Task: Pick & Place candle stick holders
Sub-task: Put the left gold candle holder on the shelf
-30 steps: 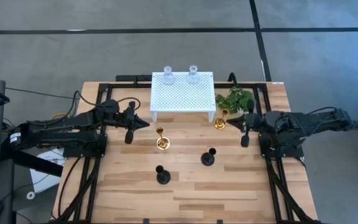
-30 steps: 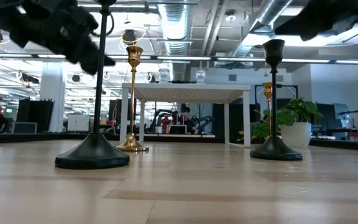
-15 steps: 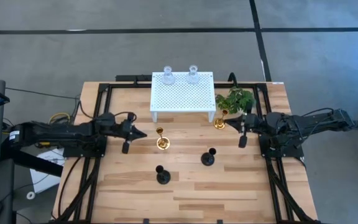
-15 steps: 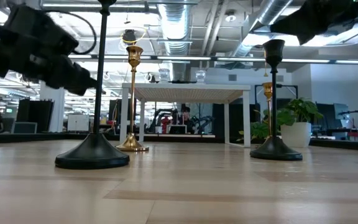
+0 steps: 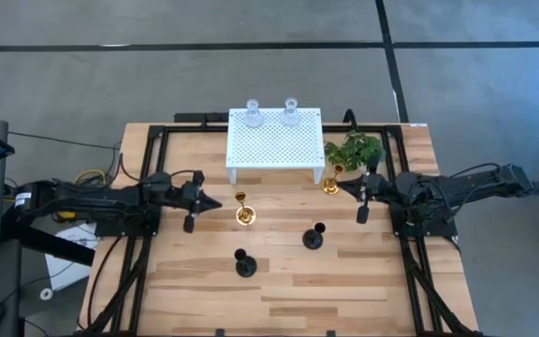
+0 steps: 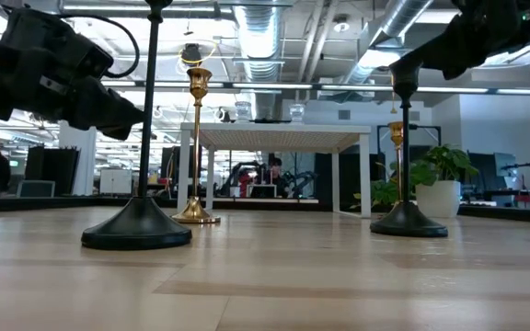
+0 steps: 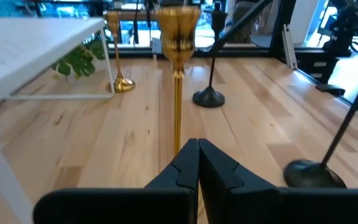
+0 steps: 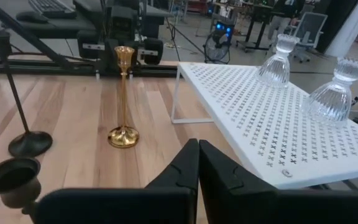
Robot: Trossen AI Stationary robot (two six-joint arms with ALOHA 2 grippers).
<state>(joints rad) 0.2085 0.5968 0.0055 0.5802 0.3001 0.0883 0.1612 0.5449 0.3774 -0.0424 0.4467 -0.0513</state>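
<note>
From above, your left gripper [image 5: 206, 199] hangs just left of the gold holder [image 5: 243, 212] in front of the white rack [image 5: 276, 140]; the right gripper [image 5: 346, 183] sits beside the second gold holder [image 5: 332, 182], by the rack's right leg. Low view alone shows how tall and wide-based the black holders [image 6: 138, 129] are. Your left wrist view shows the fingers pressed together, empty, gold stem [image 7: 177, 93] dead ahead. Right wrist view: jaws likewise closed, glass holders [image 8: 277, 61] on the rack. Rigid, slick metal: open up, grip mid-stem.
</note>
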